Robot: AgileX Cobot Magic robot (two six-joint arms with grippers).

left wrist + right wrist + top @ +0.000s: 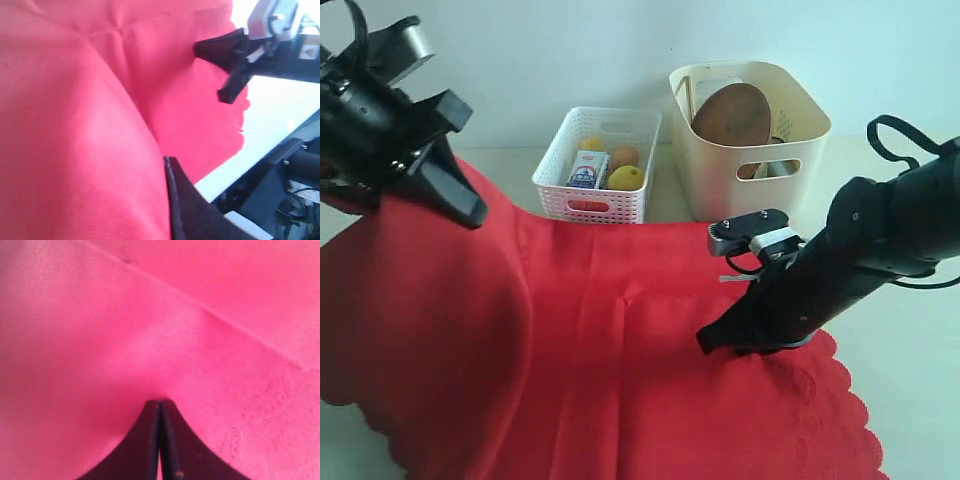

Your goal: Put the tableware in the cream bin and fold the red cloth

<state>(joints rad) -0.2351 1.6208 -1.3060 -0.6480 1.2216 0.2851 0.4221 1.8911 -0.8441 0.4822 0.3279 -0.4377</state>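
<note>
The red cloth (600,380) covers most of the table, scalloped edge toward the front. My left gripper (467,207) is raised at the left and shut on the cloth's far left part, which hangs from it in a tall tent. In the left wrist view one dark finger (185,205) shows against the lifted cloth (75,125). My right gripper (705,340) is low on the right half of the cloth, jaws shut with a small pucker of cloth (150,315) pinched at the tips (160,402). The cream bin (720,180) stands behind, holding the brown plate (732,112) on edge.
A white lattice basket (590,205) with food items sits left of the cream bin at the back. Bare pale table (910,380) lies to the right of the cloth. The right arm's dark body stretches across the cloth's right edge.
</note>
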